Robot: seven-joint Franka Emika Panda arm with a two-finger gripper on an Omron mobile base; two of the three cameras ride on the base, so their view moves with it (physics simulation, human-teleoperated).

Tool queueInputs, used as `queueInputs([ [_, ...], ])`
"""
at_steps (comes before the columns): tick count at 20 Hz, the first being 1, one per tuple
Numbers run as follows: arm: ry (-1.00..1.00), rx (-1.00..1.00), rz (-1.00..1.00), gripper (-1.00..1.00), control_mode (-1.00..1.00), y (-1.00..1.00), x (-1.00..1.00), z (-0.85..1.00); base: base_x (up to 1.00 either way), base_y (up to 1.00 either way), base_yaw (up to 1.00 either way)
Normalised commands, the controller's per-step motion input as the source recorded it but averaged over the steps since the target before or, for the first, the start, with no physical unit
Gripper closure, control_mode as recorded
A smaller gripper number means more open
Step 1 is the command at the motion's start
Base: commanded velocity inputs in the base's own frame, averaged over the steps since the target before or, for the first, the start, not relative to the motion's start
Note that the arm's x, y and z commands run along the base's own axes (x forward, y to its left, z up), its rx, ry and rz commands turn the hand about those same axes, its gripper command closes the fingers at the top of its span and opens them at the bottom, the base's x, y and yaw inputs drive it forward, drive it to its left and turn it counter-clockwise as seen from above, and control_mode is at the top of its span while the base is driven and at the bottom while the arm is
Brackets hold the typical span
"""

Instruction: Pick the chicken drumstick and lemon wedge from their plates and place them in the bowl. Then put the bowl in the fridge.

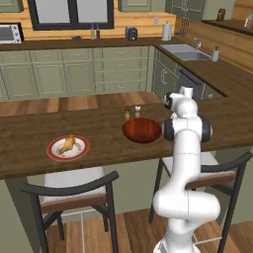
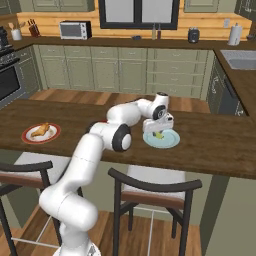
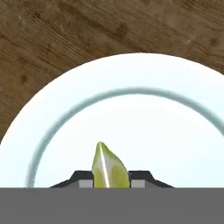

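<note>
Left base view: the chicken drumstick [image 1: 67,144] is lying on the red-rimmed plate [image 1: 53,153] near the counter's [image 1: 29,133] front edge, toward its left end, with its long axis running diagonally and the narrow end pointing up and to the right. The bowl [image 1: 142,130] is sitting mid-counter, well apart from that plate, with two small shakers [image 1: 132,113] just behind it. The arm [image 1: 185,163] is rising from the lower right and folding over the counter beside the bowl.

Right base view: the arm is reaching forward with its elbow bent, the wrist turned down so that the gripper [image 2: 158,134] is pointing straight at the light blue plate [image 2: 170,143], which is sitting near the counter's front edge. The lemon wedge [image 2: 158,134] is showing as a yellow-green speck under the hand.

Hand view: the fingers [image 3: 82,178] are pressing in on the lemon wedge [image 3: 109,168] from both sides. The wedge is standing on the plate with its long axis upright in this picture, its pointed tip aiming toward the plate's centre ring.
</note>
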Motion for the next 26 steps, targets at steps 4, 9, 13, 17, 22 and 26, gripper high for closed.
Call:
queueInputs([
  [4, -0.16, 0.00, 0.00, 1.00, -1.00, 0.70, -0.63, 0.19, 0.00, 0.00, 0.00],
  [9, -0.13, -0.01, 0.00, 1.00, -1.00, 0.77, -0.60, 0.58, 0.00, 0.00, 0.00],
  [13, -0.10, 0.00, 0.00, 1.00, -1.00, 1.00, -0.53, 0.38, 0.00, 0.00, 0.00],
  [17, -0.14, -0.04, -0.01, 1.00, -1.00, 1.00, -0.75, 0.49, 0.00, 0.00, 0.00],
  [22, -0.09, -0.16, 0.00, 1.00, -1.00, 1.00, -0.40, 0.36, 0.00, 0.00, 0.00],
  [26, -0.02, -0.05, 0.00, 1.00, -1.00, 0.47, 0.00, -0.33, 0.00, 0.00, 0.00],
])
